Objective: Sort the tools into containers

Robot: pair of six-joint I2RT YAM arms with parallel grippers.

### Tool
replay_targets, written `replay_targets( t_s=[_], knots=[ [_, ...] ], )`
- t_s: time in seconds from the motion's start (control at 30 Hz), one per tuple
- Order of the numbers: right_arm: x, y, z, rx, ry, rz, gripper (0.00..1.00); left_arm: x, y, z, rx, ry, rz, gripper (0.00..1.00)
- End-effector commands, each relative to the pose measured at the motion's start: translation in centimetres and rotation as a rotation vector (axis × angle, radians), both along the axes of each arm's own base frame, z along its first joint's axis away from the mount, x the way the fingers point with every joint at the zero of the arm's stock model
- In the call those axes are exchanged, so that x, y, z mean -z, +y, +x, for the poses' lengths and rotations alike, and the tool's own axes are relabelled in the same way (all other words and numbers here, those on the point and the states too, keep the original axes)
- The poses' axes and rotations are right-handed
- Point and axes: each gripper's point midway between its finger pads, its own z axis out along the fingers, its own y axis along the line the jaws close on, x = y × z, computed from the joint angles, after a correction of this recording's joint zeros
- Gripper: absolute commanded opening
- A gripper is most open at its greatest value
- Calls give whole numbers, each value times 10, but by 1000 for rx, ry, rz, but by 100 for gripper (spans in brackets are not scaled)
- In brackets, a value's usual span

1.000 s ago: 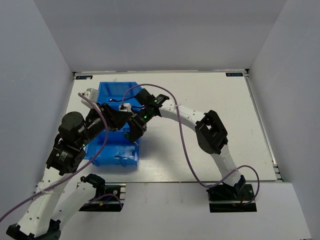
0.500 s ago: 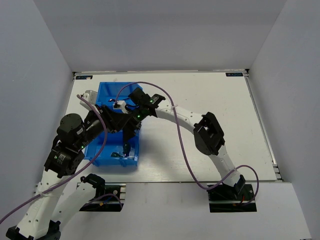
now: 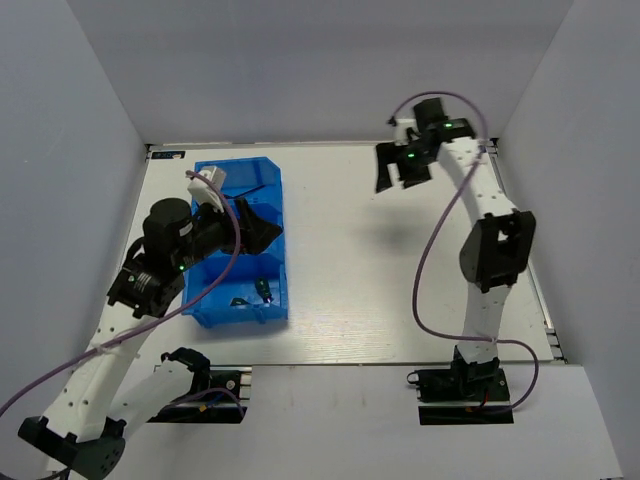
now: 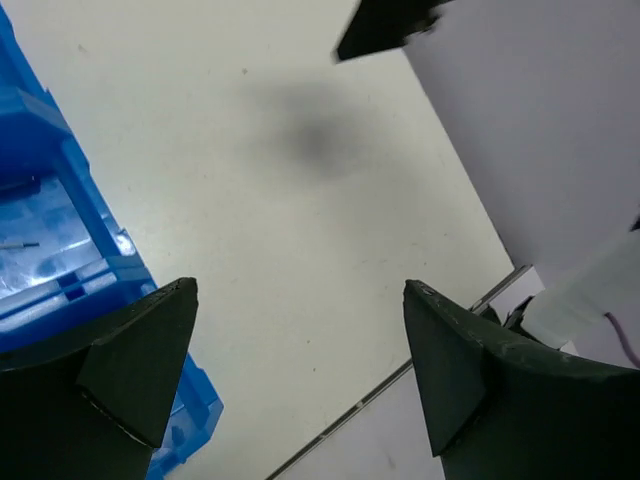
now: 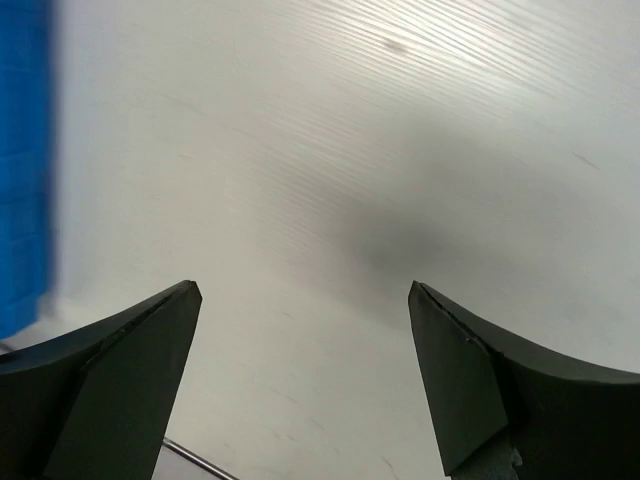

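The blue bin stands on the left part of the bench, its long side running away from the arm bases. Its three compartments all open upward, so a piece can be dropped in from above. The left tool hangs over the bin's middle compartment, close to the bin's right wall. Its fingers are spread wide with nothing between them. Its wrist view looks past the bin's right edge onto bare bench, which suggests it is tipped outward, not aimed down into a compartment.

The right tool is held high, well to the right of the bin and level with its far end. Its fingers are likewise parted and empty, with only bench and a soft shadow beneath. That reads as a quick retreat still under way, keeping the right arm out of the space above the bin, where the left arm needs room.

The hand tools that show all lie inside the bin. In the compartment nearest the arm bases there is a small dark screwdriver with a green glint. Just left of it lies a dark green handle, probably another screwdriver. The left wrist view also catches a thin sliver on a compartment floor, though which compartment cannot be told. The left arm hides most of the middle compartment. No hand tool shows on the bench outside the bin, so the sorting looks at or near its end.
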Motion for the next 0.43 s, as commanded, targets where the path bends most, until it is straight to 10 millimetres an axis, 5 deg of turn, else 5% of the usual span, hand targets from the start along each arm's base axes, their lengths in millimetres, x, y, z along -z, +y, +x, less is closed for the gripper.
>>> replay_targets(
  t_s=[0.0,0.07,0.13,0.2,0.23,0.27,0.33,0.4],
  knots=[
    [-33,-48,-40,-2,5,-83,90,16,-7,0,47,12,26,94],
    [-12,-79,-58,30,48,-187,90,22,-8,3,50,17,39,94],
    [1,-112,-52,122,-43,-324,90,37,-9,10,45,44,66,94],
    [-17,-134,-43,176,-194,-377,90,56,-9,17,36,86,98,95],
    [11,-158,-58,207,-140,-483,90,59,-9,18,39,87,109,97],
    [-5,-163,-61,226,-198,-486,90,60,-8,20,26,86,113,99],
    [8,-175,-68,271,-208,-512,90,65,-7,22,16,104,125,99],
    [-5,-173,-78,264,-278,-460,90,68,-2,24,-5,100,152,99]
  ],
)
